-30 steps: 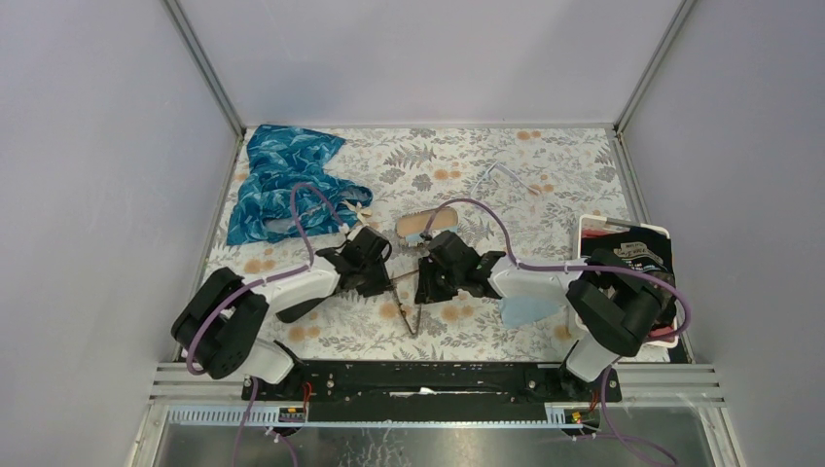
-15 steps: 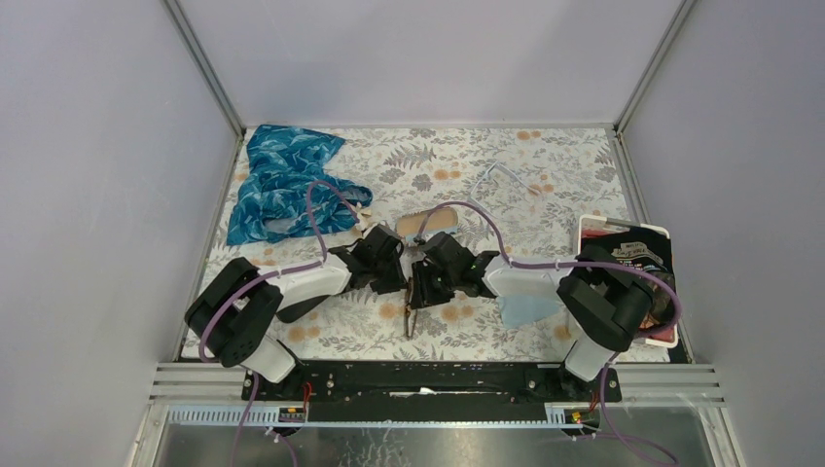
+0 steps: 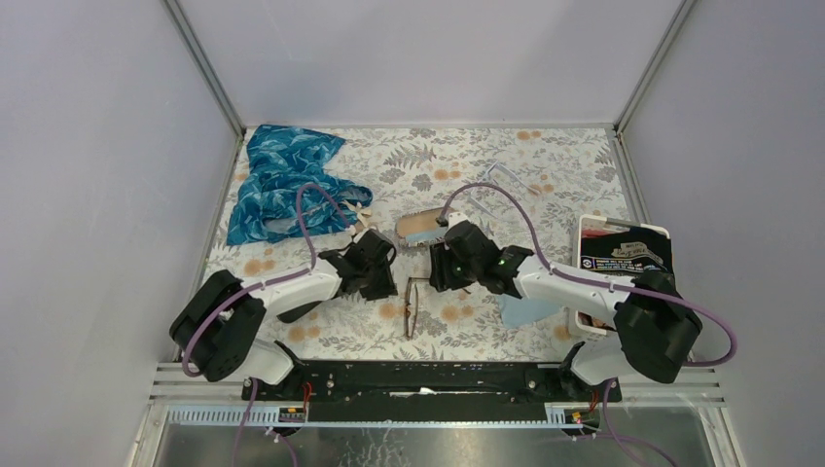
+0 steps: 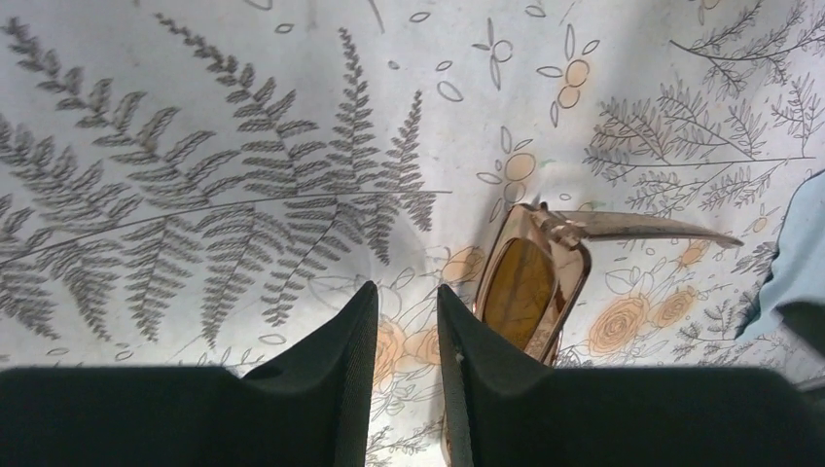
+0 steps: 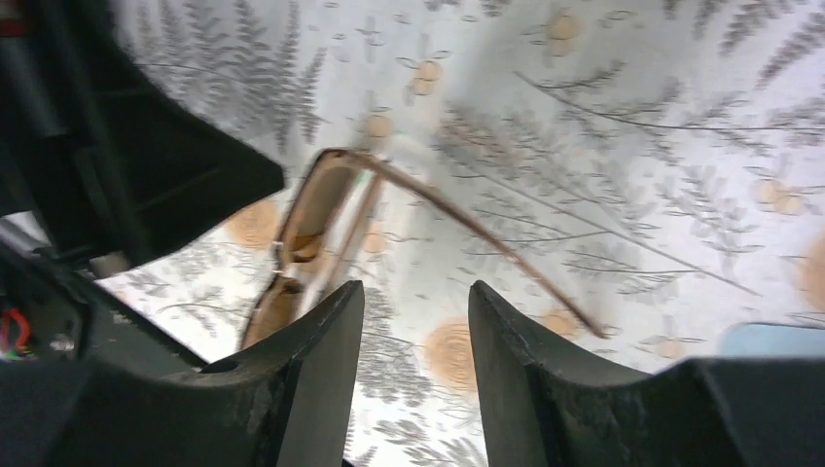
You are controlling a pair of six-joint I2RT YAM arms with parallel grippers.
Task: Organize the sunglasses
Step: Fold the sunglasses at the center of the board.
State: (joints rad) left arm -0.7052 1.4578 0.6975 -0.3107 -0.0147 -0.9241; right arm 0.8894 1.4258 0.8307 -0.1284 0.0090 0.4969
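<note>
The sunglasses (image 3: 413,304), with brown-tinted lenses and a thin frame, lie on the floral tablecloth between the two arms. In the left wrist view the sunglasses (image 4: 530,282) rest just right of my left gripper (image 4: 401,292), one arm folded out to the right. That gripper's jaws stand a little apart with only cloth between them. My right gripper (image 5: 416,292) is open and empty above the table. From it the sunglasses (image 5: 311,219) show to the left, one slim arm stretching right behind its fingers. From above, the left gripper (image 3: 384,279) and right gripper (image 3: 443,275) flank the glasses.
A blue patterned cloth (image 3: 282,180) lies at the back left. A tan oblong case (image 3: 426,224) sits behind the grippers, with clear-framed glasses (image 3: 506,180) further back. A white tray (image 3: 588,226) holding a black packet stands at the right. A light blue cloth (image 3: 530,309) lies under the right arm.
My right gripper has opened and drawn back to the right, away from the sunglasses, which now lie free on the cloth. The left gripper has shifted slightly left.
</note>
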